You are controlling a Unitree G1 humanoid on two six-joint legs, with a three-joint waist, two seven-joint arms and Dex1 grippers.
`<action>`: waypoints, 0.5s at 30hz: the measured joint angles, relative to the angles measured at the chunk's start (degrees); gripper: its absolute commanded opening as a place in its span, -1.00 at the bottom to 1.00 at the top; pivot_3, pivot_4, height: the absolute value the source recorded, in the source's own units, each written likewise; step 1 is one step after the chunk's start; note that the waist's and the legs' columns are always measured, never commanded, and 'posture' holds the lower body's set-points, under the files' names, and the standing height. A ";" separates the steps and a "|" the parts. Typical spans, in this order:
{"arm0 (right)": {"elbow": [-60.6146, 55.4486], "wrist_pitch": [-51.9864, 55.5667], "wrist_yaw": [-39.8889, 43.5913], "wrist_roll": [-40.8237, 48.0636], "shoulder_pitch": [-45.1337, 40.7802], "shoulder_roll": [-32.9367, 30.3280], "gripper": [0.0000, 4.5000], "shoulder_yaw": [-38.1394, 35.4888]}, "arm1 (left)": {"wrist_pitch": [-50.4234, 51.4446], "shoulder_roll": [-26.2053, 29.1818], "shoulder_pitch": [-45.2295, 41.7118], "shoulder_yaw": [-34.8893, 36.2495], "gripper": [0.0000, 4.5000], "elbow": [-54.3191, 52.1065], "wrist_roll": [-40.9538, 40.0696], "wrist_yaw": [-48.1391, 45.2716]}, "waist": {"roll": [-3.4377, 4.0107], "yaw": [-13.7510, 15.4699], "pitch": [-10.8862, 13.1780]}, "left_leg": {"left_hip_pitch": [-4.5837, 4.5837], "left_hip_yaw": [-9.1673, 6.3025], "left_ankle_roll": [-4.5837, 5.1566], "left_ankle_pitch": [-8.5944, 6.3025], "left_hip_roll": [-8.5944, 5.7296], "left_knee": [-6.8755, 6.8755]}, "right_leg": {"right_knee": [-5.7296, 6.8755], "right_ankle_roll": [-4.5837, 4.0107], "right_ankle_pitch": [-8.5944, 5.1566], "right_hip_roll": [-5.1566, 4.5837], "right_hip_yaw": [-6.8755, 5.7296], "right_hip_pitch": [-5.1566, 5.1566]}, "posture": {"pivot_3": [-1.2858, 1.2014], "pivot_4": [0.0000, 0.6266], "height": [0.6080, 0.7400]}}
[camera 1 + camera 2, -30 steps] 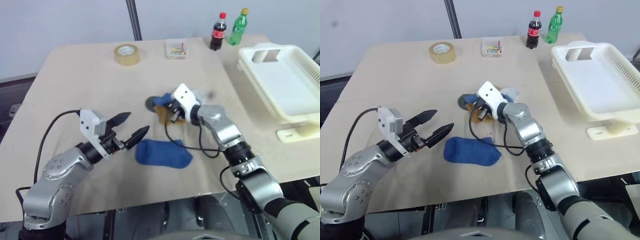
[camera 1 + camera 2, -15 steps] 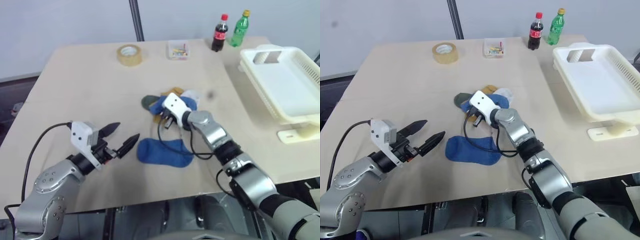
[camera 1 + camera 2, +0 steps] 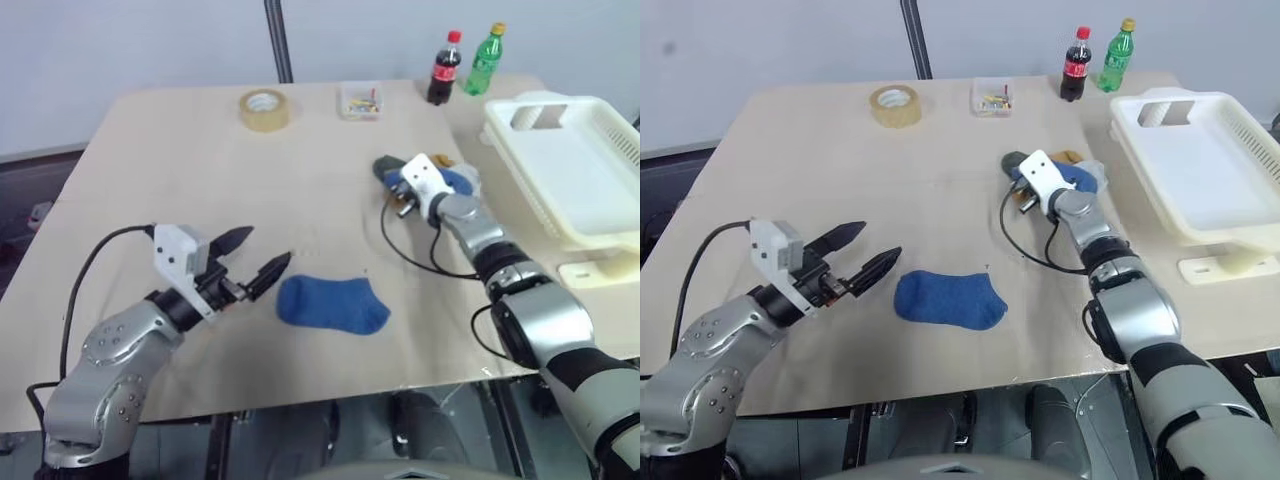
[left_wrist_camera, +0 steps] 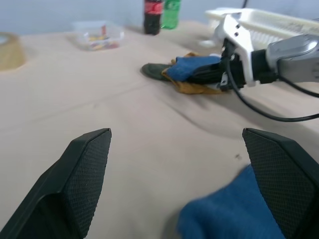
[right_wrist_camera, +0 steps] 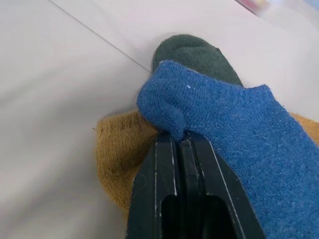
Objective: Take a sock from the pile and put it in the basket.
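While the left gripper [image 3: 256, 257] is hanging wide open and holding nothing at the near side of the table [image 3: 180, 170], a loose blue sock [image 3: 332, 305] is lying flat just beside its fingertips, apart from the rest. That stray one is sitting where an arm passing low could be snagging it and dragging it toward the edge.

Farther out, the right gripper [image 5: 180, 144] is pinching the sock [image 5: 224, 114], the royal-blue one, by a small fold of fabric, its two black fingers pressed tight together. The sock is lying on the pile [image 3: 425, 180], draped over a mustard-yellow sock [image 5: 119, 149] with a dark green sock [image 5: 194, 55] behind it, and from where I am standing I cannot tell whether it is lifting clear. With so thin a pinch, I am thinking the fabric could be slipping out on the way across. The yellow one is sitting right against the fingers too, so it may be riding along and ending up in the wrong place.

Beyond that, the basket [image 3: 600, 135] is waiting near the pile at the table's right edge, partly overhanging it. Its raised rim is what worries me: a dangling sock carried low could be catching there and dropping outside.
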 measured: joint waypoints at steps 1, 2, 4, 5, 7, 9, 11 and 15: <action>0.68 -0.45 0.04 -0.39 -0.15 -1.09 -0.97 -0.19 | 0.00 0.00 -0.94 -0.75 1.00 0.10 0.02 -0.20 | 0.00 0.02 0.00 | 0.00 0.00 0.00 0.00 0.00 0.00 | -0.01 0.01 0.00 0.00 0.00 0.00 | 0.03 -0.52 1.00; 1.22 -0.79 0.31 -0.71 -0.16 -2.01 -0.97 -0.29 | 0.00 0.00 -1.53 -1.45 1.00 0.25 0.05 -0.35 | 0.00 0.00 0.00 | 0.00 0.00 0.00 0.00 0.00 0.00 | -0.01 0.00 0.00 0.00 0.00 0.00 | 0.03 -0.52 1.00; 1.69 -1.71 1.19 -1.28 -0.17 -3.52 -0.97 -0.35 | 0.00 -0.03 -2.57 -2.19 1.00 1.16 0.25 -0.58 | 0.01 -0.14 0.00 | 0.00 0.01 0.01 0.00 0.01 0.00 | -0.02 0.05 0.03 0.02 0.02 0.00 | 0.03 -0.52 1.00; 1.74 -1.86 1.50 -1.37 -0.16 -3.79 -0.97 -0.39 | -0.01 -0.04 -2.76 -2.22 1.00 1.37 0.32 -0.64 | 0.01 -0.22 0.01 | 0.00 0.02 0.01 0.00 0.01 0.00 | -0.02 0.06 0.03 0.03 0.02 0.00 | 0.03 -0.52 1.00; 1.76 -2.63 2.38 -1.42 -0.15 -4.11 -0.97 -0.63 | -0.11 -0.04 -3.38 -2.46 1.00 2.42 0.39 -1.10 | 0.01 -0.52 0.01 | -0.01 0.02 0.01 -0.01 0.03 0.00 | -0.02 0.08 0.05 0.04 0.03 0.00 | 0.03 -0.52 1.00; 1.76 -3.33 3.18 -1.34 -0.09 -4.09 -0.97 -1.36 | -0.32 -0.09 -4.02 -3.35 1.00 3.51 0.43 -1.99 | 0.03 -0.73 0.02 | -0.01 0.04 0.01 -0.01 0.03 0.00 | -0.02 0.18 0.11 0.05 0.05 -0.01 | 0.03 -0.52 1.00; 1.72 -3.60 3.37 -1.22 -0.08 -4.07 -0.97 -1.83 | -0.71 -0.10 -5.24 -3.96 1.00 4.62 0.48 -3.04 | 0.03 -0.77 0.03 | -0.02 0.04 0.01 -0.01 0.04 0.00 | -0.02 0.18 0.11 0.06 0.05 -0.02 | 0.03 -0.52 1.00; 1.26 -3.65 3.82 -0.78 -0.08 -4.06 -0.97 -2.74 | -1.66 -0.02 -7.50 -4.19 1.00 6.61 0.83 -4.61 | 0.03 -0.77 0.04 | -0.03 0.05 0.01 -0.01 0.04 -0.01 | -0.03 0.18 0.11 0.06 0.05 -0.02 | 0.03 -0.52 1.00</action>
